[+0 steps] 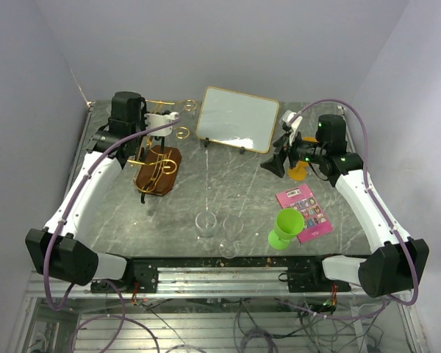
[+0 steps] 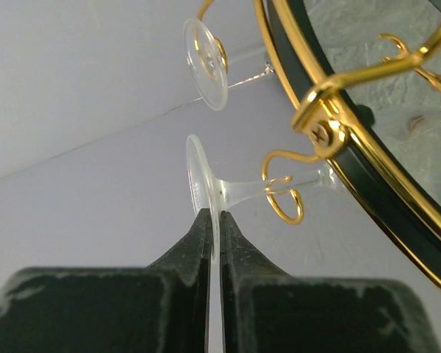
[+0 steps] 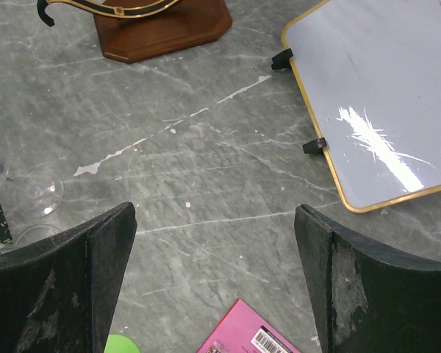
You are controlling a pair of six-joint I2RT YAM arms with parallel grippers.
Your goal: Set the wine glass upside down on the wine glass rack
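top external view takes in a grey veined marble table [image 1: 228, 184], hard and slick. propped at its far edge is a gold-framed white board [image 1: 239, 119], flat and glossy. at the far left stands the gold wire wine glass rack [image 1: 158, 168], thin stiff rod bent into scrolls over an eight-sided dark-brown wooden base. it looks light enough to shift if nudged sideways.

the clear wine glass [image 2: 239, 190] is up among the rack's upper scrolls, upside down, its thin stem crossing a small gold curl [image 2: 283, 198]. whether the stem is seated in that curl i cannot tell from the left wrist view. the glass should handle as light, rigid, slippery and easily broken, with the stem its weak point. the flat round foot is a fair place to hold. the left claw [image 2: 214, 224] is pinched tight on that foot's rim with a black pad on either side, a narrow hold that could let the glass swivel. a second clear round foot [image 2: 206, 62] shows above it, possibly another glass on the rack.

the right claw [image 3: 214, 220] hangs over bare marble with jaws wide apart, holding nothing. nearer the arm bases sit a pink printed card [image 1: 305, 212], a lime-green plastic goblet [image 1: 285, 226] and spare clear glasses [image 1: 206, 222].
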